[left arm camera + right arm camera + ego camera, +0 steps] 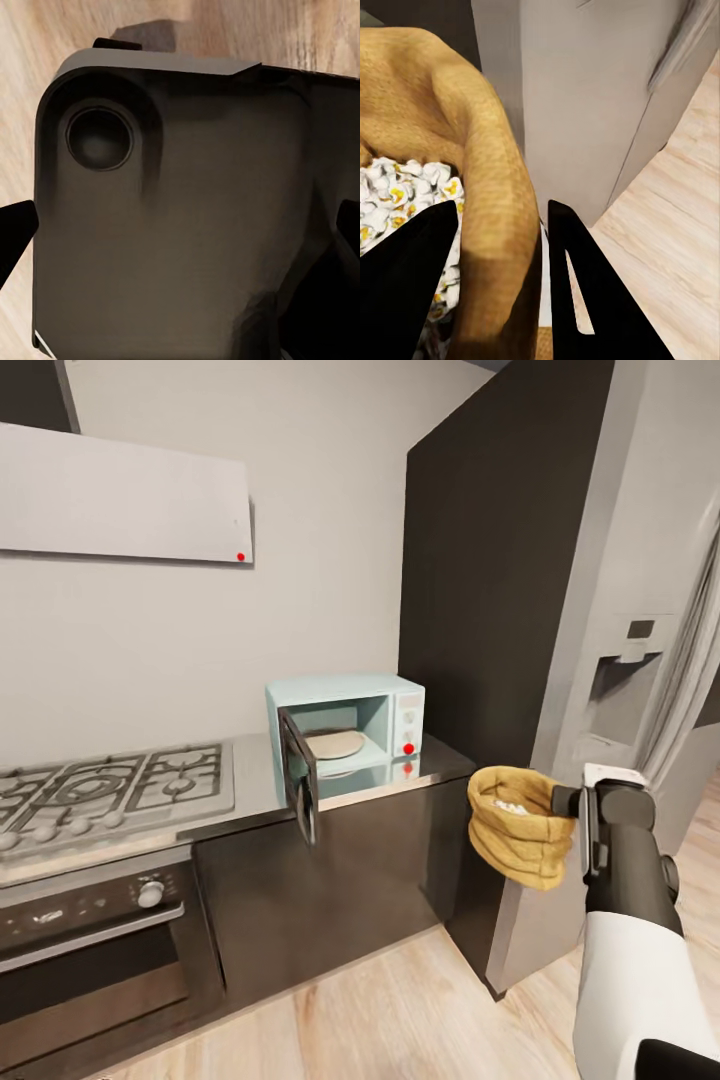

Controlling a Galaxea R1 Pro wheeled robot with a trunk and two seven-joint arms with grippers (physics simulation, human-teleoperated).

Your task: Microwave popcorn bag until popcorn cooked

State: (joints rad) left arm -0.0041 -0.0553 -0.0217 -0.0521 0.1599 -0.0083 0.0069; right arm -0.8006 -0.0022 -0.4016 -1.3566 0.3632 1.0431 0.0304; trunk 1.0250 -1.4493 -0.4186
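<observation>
- My right gripper (499, 281) pinches the rim of the tan-yellow crumpled paper popcorn bag (515, 822): one black finger (405, 285) sits inside the mouth, the other (585, 285) outside the wall.
- I hold the bag upright in the air, off the right end of the grey glossy countertop (440, 760), in front of the tall grey refrigerator (620, 660).
- White popped kernels (412, 187) lie inside; I judge the load light, the paper soft and easily crushed, so the rolled rim is the sound place to hold, mouth kept up.
- The small mint-blue microwave (345, 725) stands just left of the bag, its dark glass door (298, 775) swung open over the counter edge, a round plate inside.
- That door and the dark cabinet corner stand in any leftward path.
- I cannot tell whether my left gripper is spread or pressed together; its dark fingertips (15, 232) flank the robot's grey body.
</observation>
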